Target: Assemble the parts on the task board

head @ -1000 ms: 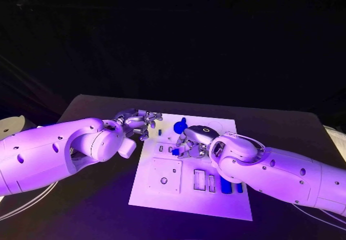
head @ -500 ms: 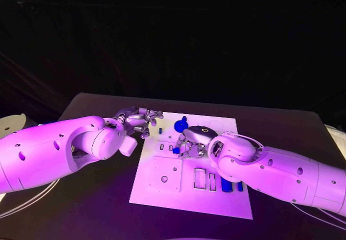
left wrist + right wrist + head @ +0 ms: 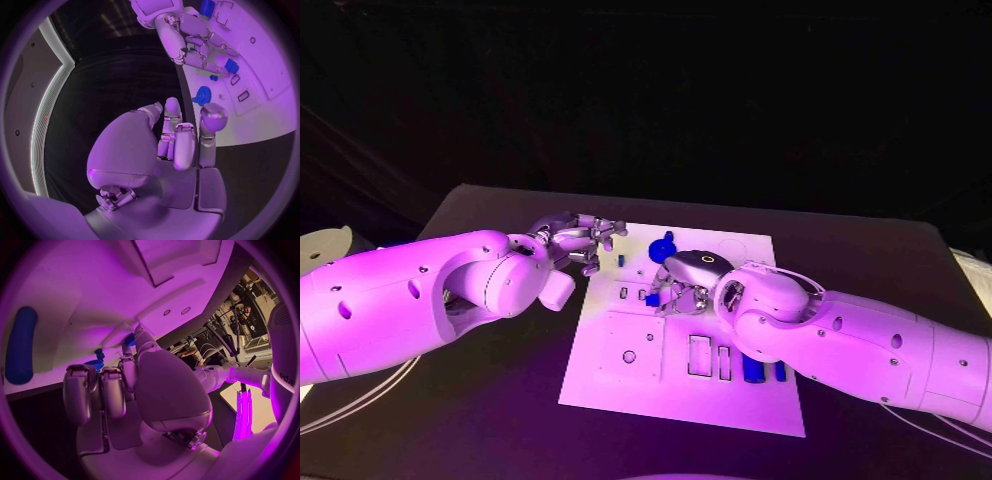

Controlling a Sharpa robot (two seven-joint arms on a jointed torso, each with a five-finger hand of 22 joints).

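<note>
The white task board (image 3: 678,395) lies in the middle of the table. My right hand (image 3: 681,285) hangs low over its far half, fingers curled down, pinching a small blue block (image 3: 652,299) against the board; the block (image 3: 231,65) is also seen beside those fingers in the left wrist view. A blue gear (image 3: 661,248) stands near the far edge, just beyond that hand. My left hand (image 3: 583,240) hovers at the board's far left corner, fingers apart and holding nothing. A blue cylinder (image 3: 753,368) lies in a slot by my right forearm.
Several empty rectangular slots (image 3: 698,357) and a square plate with a hole (image 3: 630,349) take up the board's near half. A tiny blue piece (image 3: 214,77) sits on the board between the gear and my right hand. Black table (image 3: 488,410) surrounds the board.
My left hand has stayed still at the board's far corner with its fingers apart. The right hand has stayed over the same spot with the blue block.
</note>
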